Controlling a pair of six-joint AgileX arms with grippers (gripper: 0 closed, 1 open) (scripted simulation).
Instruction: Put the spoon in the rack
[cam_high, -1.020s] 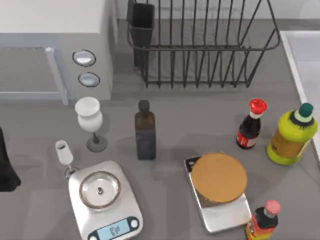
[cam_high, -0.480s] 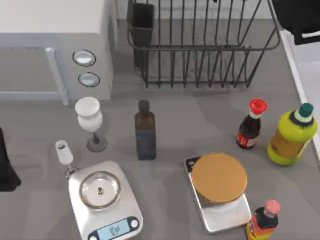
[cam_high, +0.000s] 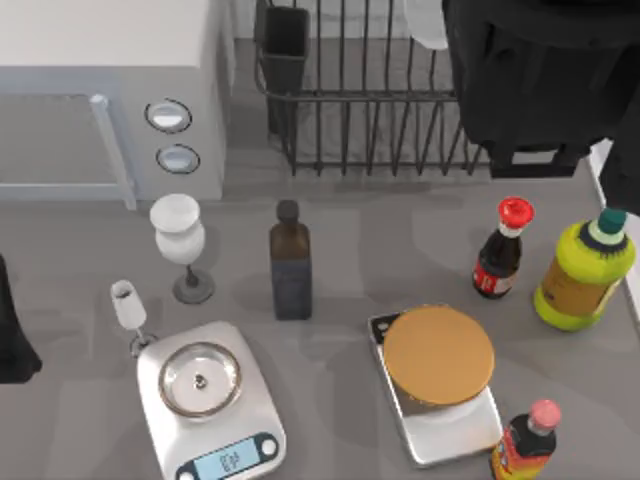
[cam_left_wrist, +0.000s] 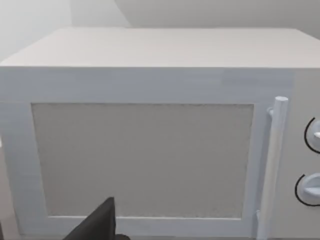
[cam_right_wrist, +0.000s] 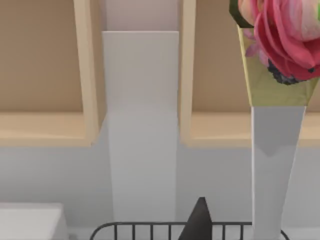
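looking from the left, you see my left arm (cam_high: 15, 335) parked at the table's left edge; i cannot tell how its fingers stand. its wrist view faces the microwave (cam_left_wrist: 150, 145) door, which the top view shows from above. the rack (cam_high: 370, 100), black wire with upright bars and a utensil cup (cam_high: 284, 45) at its left corner, sits at the back centre. my right arm (cam_high: 540, 80) hangs over the rack's right end, its grip hidden. a white, spoon-like shape (cam_high: 425, 25) shows just left of it. the right wrist view catches the rack's rim (cam_right_wrist: 150, 227) and a wall.
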